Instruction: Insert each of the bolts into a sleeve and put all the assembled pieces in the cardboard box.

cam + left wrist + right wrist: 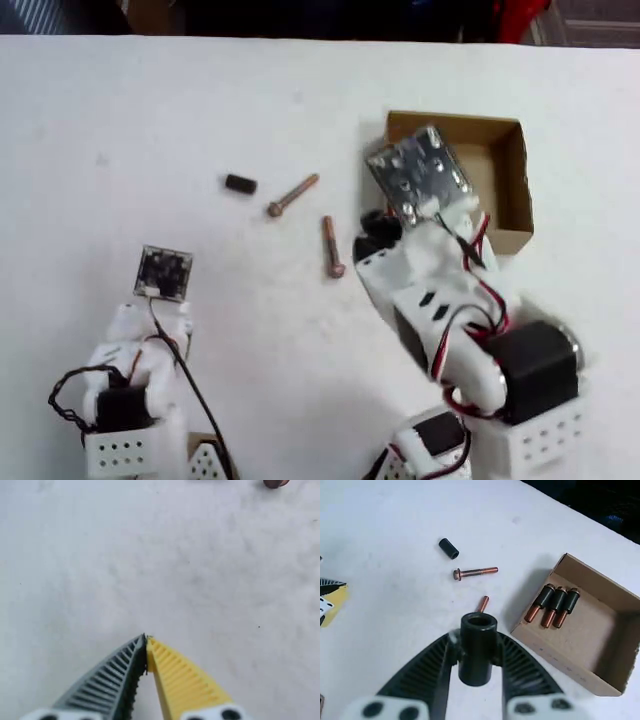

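Note:
My right gripper point(478, 641) is shut on a black sleeve point(478, 650), held upright with its bore facing up, just beside the cardboard box point(555, 652). Three assembled bolt-and-sleeve pieces point(553, 605) lie side by side in the box. On the table lie a loose black sleeve point(240, 184) and two copper bolts, one point(292, 195) near that sleeve and one point(331, 246) close to the right gripper point(375, 237). My left gripper point(146, 640) is shut on nothing above bare table at the near left, with a bolt head point(275, 482) far ahead of it.
The box point(521, 175) stands at the far right, partly covered from above by the right arm's wrist board point(418, 175). The left arm point(140, 370) stands at the near left. White tabletop stretches wide around the loose parts and towards the far edge.

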Action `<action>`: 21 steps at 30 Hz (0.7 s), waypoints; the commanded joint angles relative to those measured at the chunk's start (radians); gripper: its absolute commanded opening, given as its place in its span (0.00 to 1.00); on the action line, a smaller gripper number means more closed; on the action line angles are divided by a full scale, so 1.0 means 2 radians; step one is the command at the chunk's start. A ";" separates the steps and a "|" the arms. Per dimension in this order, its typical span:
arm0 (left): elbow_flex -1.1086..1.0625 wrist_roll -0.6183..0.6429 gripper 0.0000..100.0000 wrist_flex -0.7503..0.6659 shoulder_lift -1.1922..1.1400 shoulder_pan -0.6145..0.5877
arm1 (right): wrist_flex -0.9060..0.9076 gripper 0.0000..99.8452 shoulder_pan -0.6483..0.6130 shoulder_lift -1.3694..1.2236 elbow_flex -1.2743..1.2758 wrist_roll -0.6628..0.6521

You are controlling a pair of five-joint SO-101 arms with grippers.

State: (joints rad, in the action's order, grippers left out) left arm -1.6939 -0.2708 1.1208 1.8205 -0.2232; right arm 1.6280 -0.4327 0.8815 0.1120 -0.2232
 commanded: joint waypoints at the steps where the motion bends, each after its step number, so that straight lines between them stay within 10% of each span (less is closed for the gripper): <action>1: 0.001 -0.004 0.02 -0.011 0.003 0.004 | -0.060 0.02 0.015 0.057 0.075 -0.002; 21: 0.154 -0.094 0.02 0.081 0.000 0.003 | -0.257 0.02 0.072 0.247 0.412 -0.032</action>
State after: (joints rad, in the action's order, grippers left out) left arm -1.4807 -0.4135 1.2405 1.8190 -0.2232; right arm 1.1722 -0.3023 1.3126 0.8899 -0.2739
